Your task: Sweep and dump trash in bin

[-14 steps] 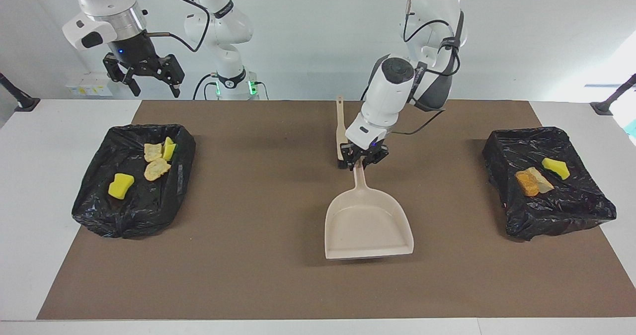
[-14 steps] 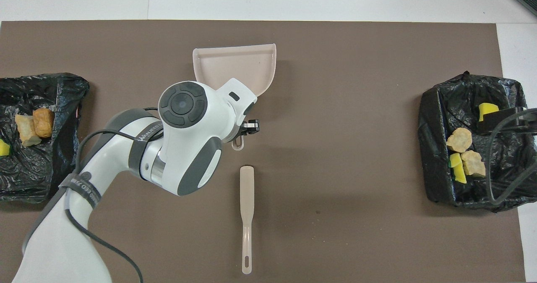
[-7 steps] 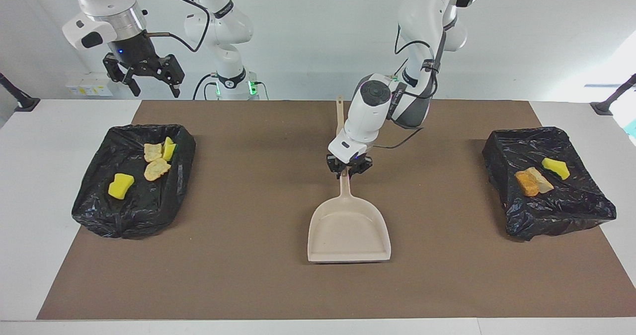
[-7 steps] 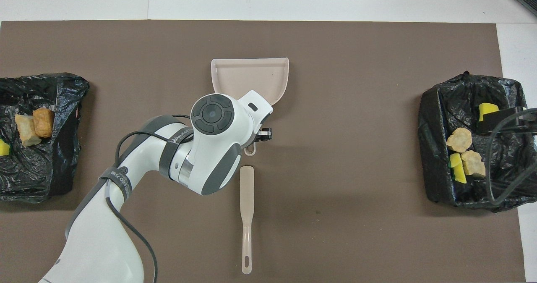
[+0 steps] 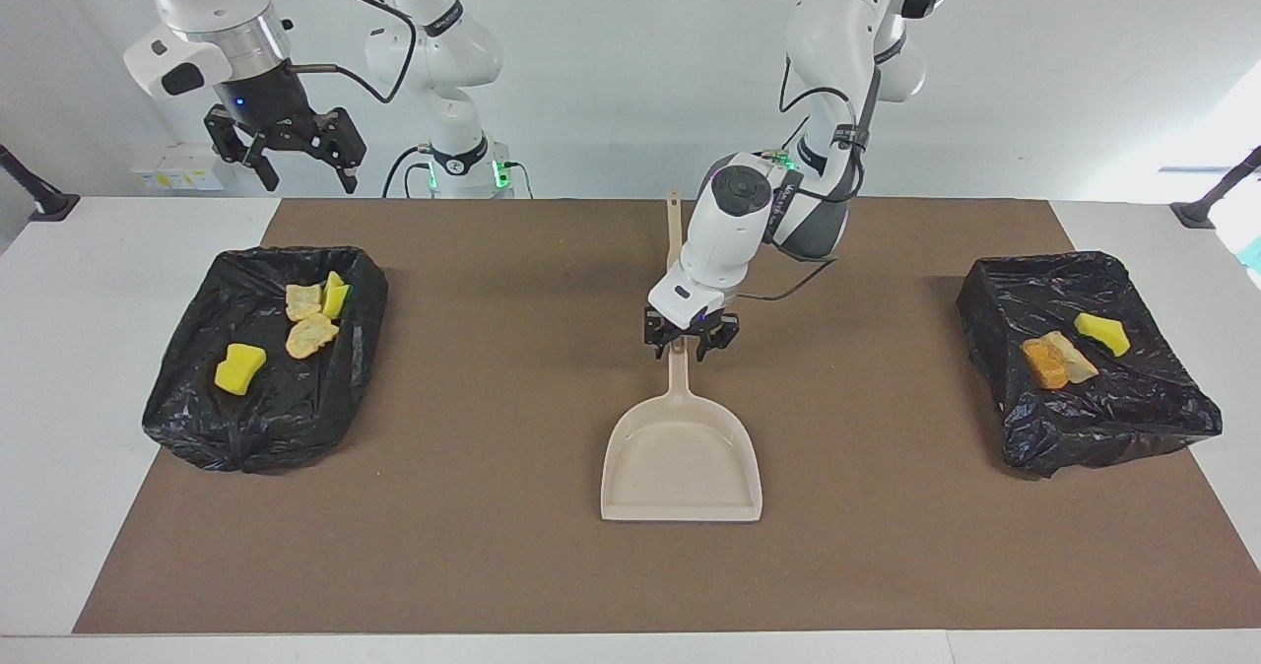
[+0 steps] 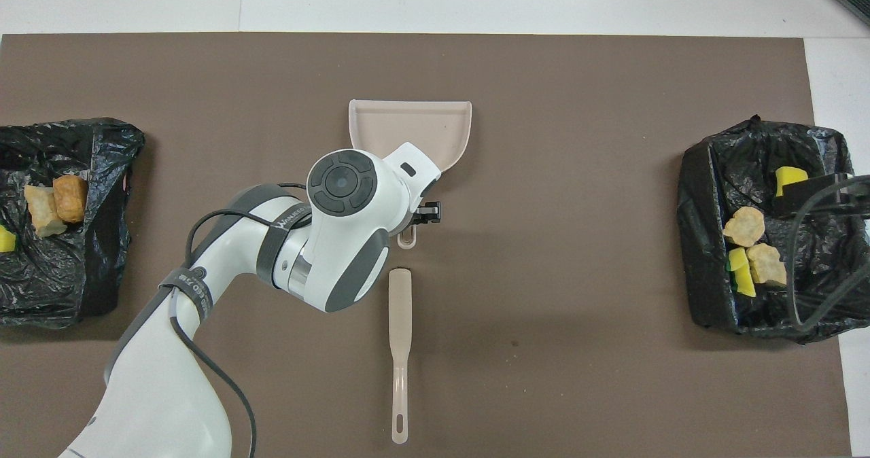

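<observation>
Seven scraps of trash already lie in the two black-lined bins: four [image 5: 296, 324] at the right arm's end, three [image 5: 1069, 349] at the left arm's end. My left gripper [image 5: 690, 337] sits at the handle of the empty dustpan [image 5: 682, 457], fingers more than half open, so I'd judge I am setting it down; I should open fully and lift straight up without nudging it. My right gripper [image 5: 286, 157] waits spread wide above its bin [image 5: 197, 428]. Brown matting covers the white table [image 5: 69, 349]; the brush [image 6: 399, 349] lies nearer the robots.
</observation>
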Tool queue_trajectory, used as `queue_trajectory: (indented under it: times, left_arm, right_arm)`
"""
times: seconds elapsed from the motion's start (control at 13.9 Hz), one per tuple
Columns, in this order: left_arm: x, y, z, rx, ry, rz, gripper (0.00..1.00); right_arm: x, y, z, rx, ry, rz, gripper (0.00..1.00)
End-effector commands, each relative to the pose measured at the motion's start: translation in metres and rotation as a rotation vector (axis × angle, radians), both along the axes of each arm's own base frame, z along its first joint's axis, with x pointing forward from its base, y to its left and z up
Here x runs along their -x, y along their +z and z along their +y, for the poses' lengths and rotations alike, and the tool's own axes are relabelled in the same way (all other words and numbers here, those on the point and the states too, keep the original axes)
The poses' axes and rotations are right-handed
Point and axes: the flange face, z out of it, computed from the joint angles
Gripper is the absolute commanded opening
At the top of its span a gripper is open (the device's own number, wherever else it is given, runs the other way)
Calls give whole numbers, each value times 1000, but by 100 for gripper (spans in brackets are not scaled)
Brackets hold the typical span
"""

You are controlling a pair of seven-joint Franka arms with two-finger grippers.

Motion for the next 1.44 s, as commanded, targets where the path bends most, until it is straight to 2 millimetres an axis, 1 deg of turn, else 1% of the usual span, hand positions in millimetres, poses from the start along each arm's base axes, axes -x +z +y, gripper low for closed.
queue_trajectory:
  times: [0.0, 0.07, 0.14, 0.29, 0.36, 0.43, 0.57, 0.65, 0.72, 0.79, 0.86, 0.93, 1.01, 1.15, 1.22, 1.36]
  left_arm:
    - [-6, 44, 42, -15, 40, 15, 100]
    - [-9, 60, 54, -10, 55, 6, 100]
    - [-14, 72, 74, -13, 79, 6, 100]
    - [-14, 94, 111, -34, 95, 40, 100]
    - [-17, 107, 138, -40, 114, 51, 100]
    - [-14, 117, 158, -52, 116, 77, 100]
    - [-12, 131, 199, -68, 150, 121, 100]
    - [-13, 135, 217, -69, 146, 125, 100]
    - [-12, 144, 236, -69, 116, 127, 100]
    - [-11, 151, 262, -69, 87, 135, 100]
    - [-7, 162, 283, -68, 64, 138, 100]
    - [-3, 172, 300, -67, 43, 141, 100]
    - [1, 178, 309, -70, 25, 153, 100]
    - [8, 196, 319, -119, -18, 151, 100]
    - [10, 211, 326, -145, -25, 143, 100]
    - [17, 240, 327, -156, -32, 165, 100]
  right_arm:
    - [5, 0, 0, -15, -17, 1, 100]
    - [5, 0, 0, -15, -17, 1, 100]
    - [5, 0, 0, -15, -17, 1, 100]
    - [5, 0, 0, -15, -17, 1, 100]
    - [5, 0, 0, -15, -17, 1, 100]
    - [5, 0, 0, -15, -17, 1, 100]
    - [5, 0, 0, -15, -17, 1, 100]
    - [5, 0, 1, -15, -15, 1, 100]
    - [5, 0, 0, -15, -17, 1, 100]
    - [5, 0, 1, -15, -15, 1, 100]
    - [6, 0, 0, -15, -17, 1, 100]
    - [5, 0, 1, -15, -15, 1, 100]
    - [5, 0, 0, -15, -17, 1, 100]
    - [5, 0, 0, -15, -17, 1, 100]
    - [5, 0, 1, -15, -15, 1, 100]
    - [5, 0, 0, -15, -17, 1, 100]
